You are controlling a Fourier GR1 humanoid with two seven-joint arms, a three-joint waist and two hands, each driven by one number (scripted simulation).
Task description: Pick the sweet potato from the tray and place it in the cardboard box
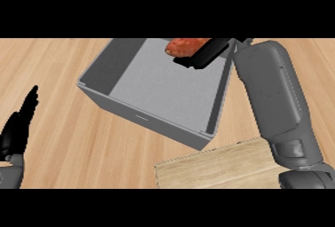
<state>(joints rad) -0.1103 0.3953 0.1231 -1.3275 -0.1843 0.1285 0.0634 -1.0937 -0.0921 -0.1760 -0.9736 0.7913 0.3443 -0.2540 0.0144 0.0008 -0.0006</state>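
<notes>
Our right hand (204, 53) curls round the sweet potato (182, 46) over the far end of the grey box (150, 119), while our left hand (16, 128) rests open at the left edge.

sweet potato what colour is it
Reddish-orange; the sweet potato shows best in the head view, held in the right hand above the grey box.

no readable text, no labels, brands, numbers or signs, only plain grey walls on the cardboard box (150, 119), bare wood grain on the tray (216, 170) and the counter (78, 146)
</notes>
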